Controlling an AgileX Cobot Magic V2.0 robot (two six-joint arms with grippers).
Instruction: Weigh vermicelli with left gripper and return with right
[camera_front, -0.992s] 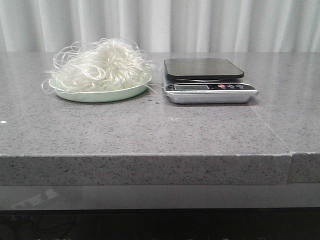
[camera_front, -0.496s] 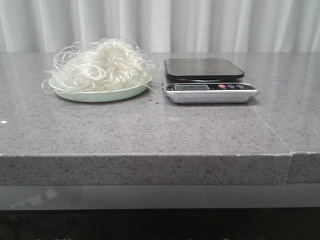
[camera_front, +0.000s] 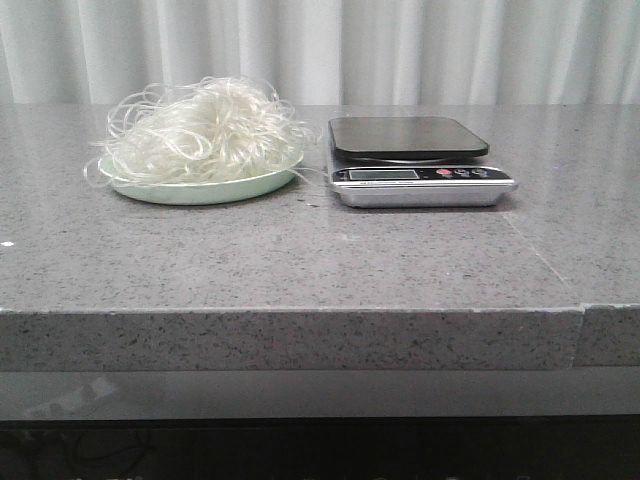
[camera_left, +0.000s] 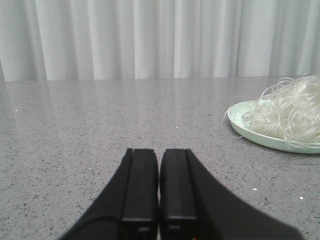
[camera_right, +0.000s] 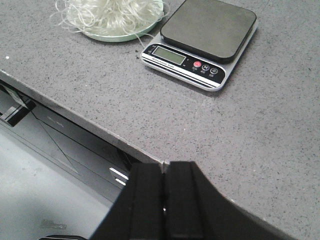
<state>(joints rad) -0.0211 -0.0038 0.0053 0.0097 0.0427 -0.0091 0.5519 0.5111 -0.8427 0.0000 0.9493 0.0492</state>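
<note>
vermicelli heaped on pale green plate | plate just left of scale, platform bare | left gripper fingers pressed together, empty, well apart from plate | right gripper likewise closed, empty

Pale pleated curtain behind grey countertop

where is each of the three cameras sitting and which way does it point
Front view: sits low at the table's near edge, faces forward at the vermicelli on its pale green plate and the kitchen scale; no arm shows.
Left wrist view: low over the grey table, looks toward the curtain; the shut left gripper shows.
Right wrist view: high, off the table's near edge, looks down at the scale; the shut right gripper shows.
Shared: all three show the vermicelli and plate; the front and right wrist views share the scale.
</note>
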